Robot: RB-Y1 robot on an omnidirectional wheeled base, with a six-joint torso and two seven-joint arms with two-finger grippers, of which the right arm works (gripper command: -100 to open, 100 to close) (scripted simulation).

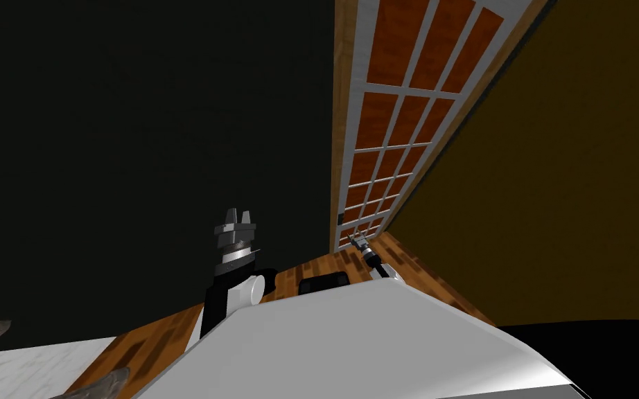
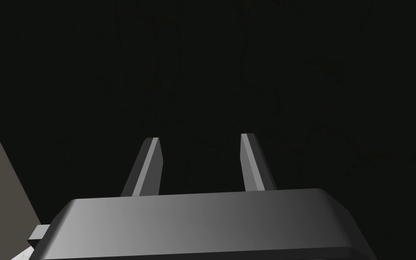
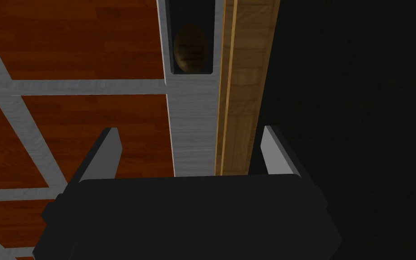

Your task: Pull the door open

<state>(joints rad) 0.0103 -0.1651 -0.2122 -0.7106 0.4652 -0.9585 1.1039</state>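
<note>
Door (image 1: 394,131): a grid of grey bars over red-brown panels, set in a wooden frame (image 3: 243,90), ahead and to the right.
Knob (image 3: 191,48): brass-coloured oval in a dark recess on the door's grey edge bar, beside the frame.
Right hand (image 3: 191,131): fingers spread wide and holding nothing. It is close to the door, with the knob beyond its fingertips.
Left hand (image 2: 200,137): fingers apart and holding nothing, raised well left of the door.

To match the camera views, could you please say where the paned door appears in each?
Head view: paned door rises from the right gripper to the top.
Right wrist view: the door lies beyond the open fingers, knob ahead.
Left wrist view: left gripper faces a flat dark surface.
Shared landmark: the wooden frame.
</note>
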